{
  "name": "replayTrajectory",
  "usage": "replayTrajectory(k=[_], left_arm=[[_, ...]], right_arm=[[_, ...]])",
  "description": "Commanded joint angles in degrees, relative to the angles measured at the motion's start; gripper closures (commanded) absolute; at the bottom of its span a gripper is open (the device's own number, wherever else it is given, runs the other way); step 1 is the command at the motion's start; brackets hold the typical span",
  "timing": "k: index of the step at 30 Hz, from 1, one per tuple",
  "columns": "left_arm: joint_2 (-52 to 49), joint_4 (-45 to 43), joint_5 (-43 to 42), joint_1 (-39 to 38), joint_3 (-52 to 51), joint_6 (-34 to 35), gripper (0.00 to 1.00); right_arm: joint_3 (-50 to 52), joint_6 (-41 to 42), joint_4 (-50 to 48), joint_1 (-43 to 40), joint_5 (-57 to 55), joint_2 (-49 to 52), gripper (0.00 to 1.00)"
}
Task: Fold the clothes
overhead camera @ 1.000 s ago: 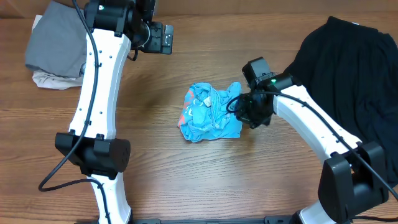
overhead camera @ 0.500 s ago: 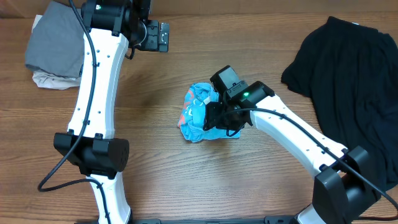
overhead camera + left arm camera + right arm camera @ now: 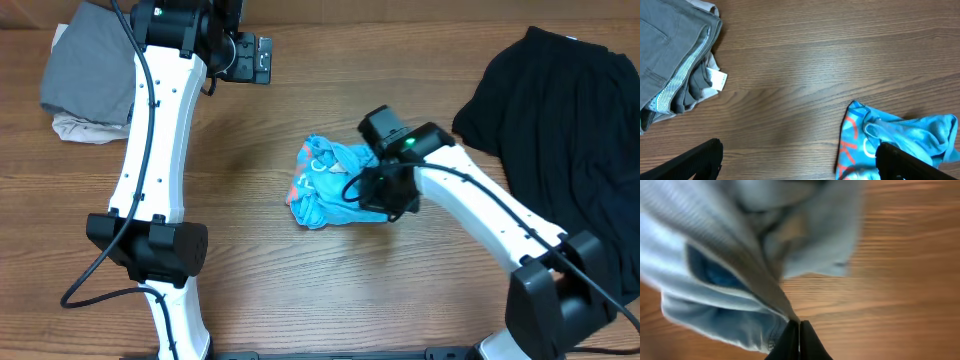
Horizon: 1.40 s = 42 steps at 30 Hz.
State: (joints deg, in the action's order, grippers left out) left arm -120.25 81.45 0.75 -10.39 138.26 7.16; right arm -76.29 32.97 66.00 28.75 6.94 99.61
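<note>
A crumpled blue garment (image 3: 330, 185) with red and white print lies mid-table; it also shows in the left wrist view (image 3: 890, 142) and fills the right wrist view (image 3: 735, 250). My right gripper (image 3: 385, 195) is at its right edge, fingers (image 3: 799, 332) shut on a pinch of its fabric, lifting it. My left gripper (image 3: 250, 58) hangs high over the far left of the table, open and empty, its fingertips (image 3: 800, 160) wide apart. A black garment (image 3: 560, 130) lies spread at the right. A folded grey pile (image 3: 85, 75) sits at the far left, and shows in the left wrist view (image 3: 670, 55).
Bare wooden tabletop (image 3: 250, 250) surrounds the blue garment. The left arm's white links (image 3: 150, 150) stand over the left side of the table, between the grey pile and the blue garment.
My right gripper swung left over the blue garment, then pulled back right with the fabric pinched. The left gripper shifted slightly, then stayed still.
</note>
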Motion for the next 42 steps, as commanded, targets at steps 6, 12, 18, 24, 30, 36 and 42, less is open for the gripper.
replayTrajectory(k=[6,12,18,24,30,36,42], left_arm=[[-0.5,-0.04,0.74,0.31,-0.26,0.13,0.0],[-0.5,0.0,0.74,0.31,-0.24,0.11,0.0],[-0.5,-0.07,0.76,0.33,-0.24,0.11,0.0],[-0.5,-0.87,0.74,0.31,-0.24,0.15,0.0],[-0.5,-0.87,0.74,0.31,-0.24,0.13,0.0],[-0.5,-0.96,0.74,0.31,-0.24,0.13,0.0],[-0.5,-1.05,0.74,0.31,-0.24,0.15,0.0]], right_arm=[[-0.07,-5.42,4.85,-8.15,-7.26,-5.62,0.96],[1.36,-9.99,3.76,-10.19,-12.09,-5.27,0.62],[-4.26,-16.59,3.52,-10.99,-10.21,-5.31,0.35],[-11.5,-26.43,-7.85,-9.73,-5.16,-4.94,0.32],[-11.47,-31.56,-14.62,-9.51,-3.69,3.69,0.29],[-11.47,-33.46,-16.96,-9.2,3.54,10.88,0.28],[-11.47,-33.46,-19.91,-7.8,5.62,13.18,0.31]])
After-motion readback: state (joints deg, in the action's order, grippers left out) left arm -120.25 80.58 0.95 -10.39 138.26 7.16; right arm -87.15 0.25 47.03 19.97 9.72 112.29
